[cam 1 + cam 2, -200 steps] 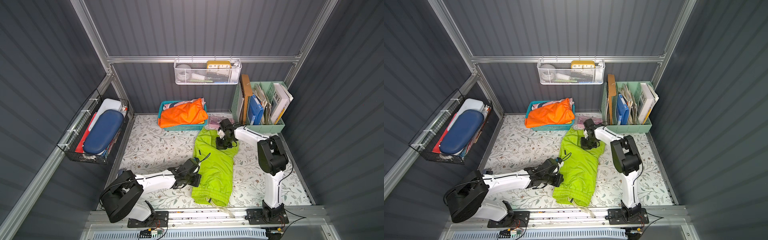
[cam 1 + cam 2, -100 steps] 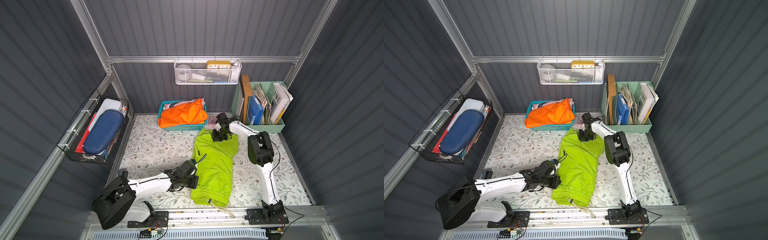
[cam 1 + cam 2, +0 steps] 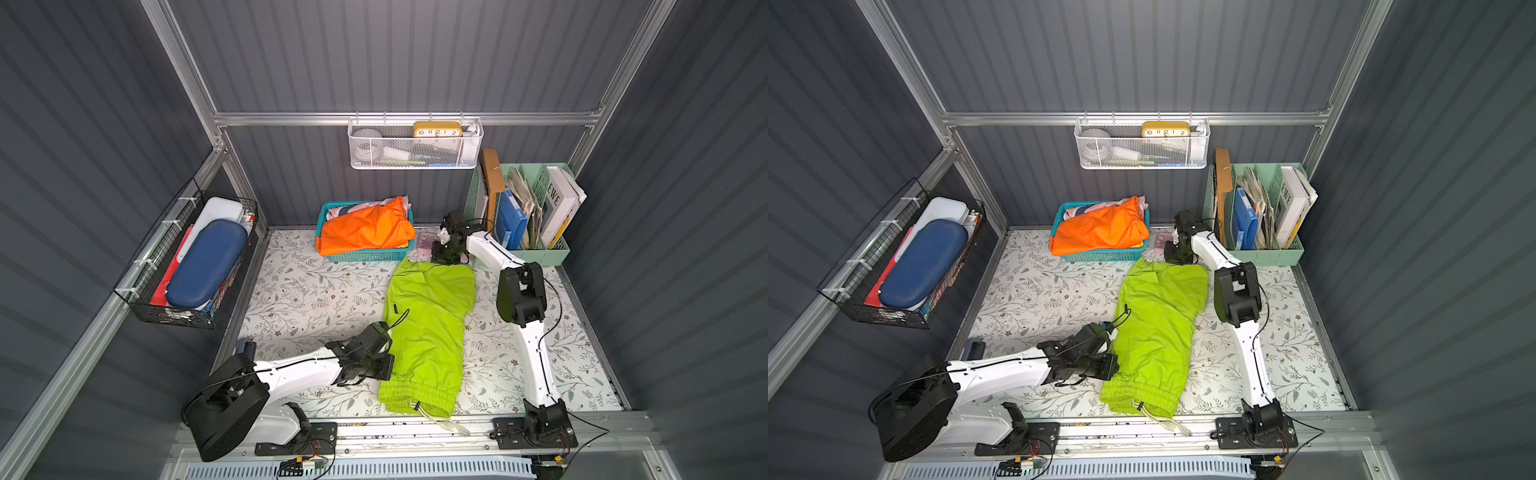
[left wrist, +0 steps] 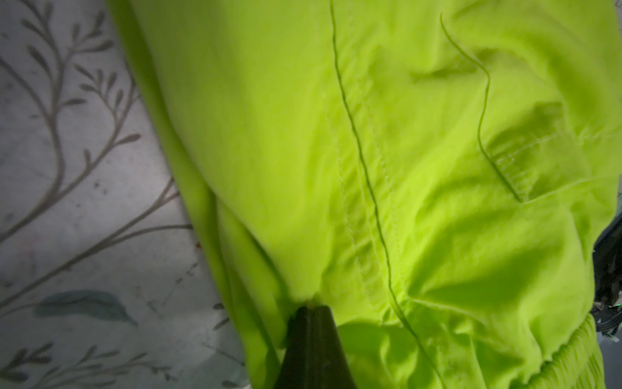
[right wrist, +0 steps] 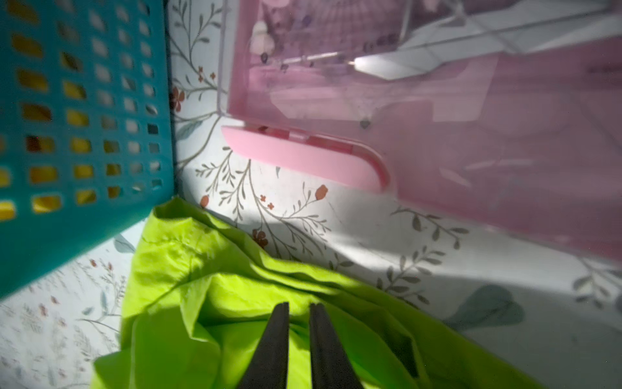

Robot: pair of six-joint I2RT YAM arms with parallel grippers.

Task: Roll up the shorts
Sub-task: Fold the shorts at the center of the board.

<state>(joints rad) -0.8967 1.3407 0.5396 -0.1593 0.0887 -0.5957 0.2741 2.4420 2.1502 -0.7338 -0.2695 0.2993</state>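
1. The floor under me is a pale mat [image 3: 316, 291] printed with leafy sprigs and small flowers, boxed in by dark grey ribbed walls [image 3: 415, 54] and aluminium rails.
2. A white mesh basket [image 3: 415, 153] hangs on the back wall and a black wire basket [image 3: 166, 307] on the side wall. A mint file organiser [image 3: 540, 253] stands in the back corner.
3. A teal basket [image 3: 361, 255] sits against the back wall, holding an orange garment [image 3: 365, 228]. A pink box [image 5: 471, 134] lies just beside it.
4. The shorts [image 3: 428, 328] lie flat on the middle of the mat, between my two arms.
5. Their long axis runs from the front rail towards the back wall, leaning slightly.
6. The waistband [image 3: 415, 401] points to the front edge, with the cream drawstring [image 3: 440, 419] trailing onto the rail. The hems point back, one corner nearly touching the teal basket.
7. A small black mark [image 3: 395, 309] shows near the side edge (the side my left arm is on).
8. My left gripper [image 4: 311, 308] is pinched tight on the shorts' side edge, near the waistband end, with fabric puckered at the tips.
9. My right gripper [image 5: 299, 304] is at the hem end, its jaws a narrow gap apart over the cloth, with nothing clamped between them.
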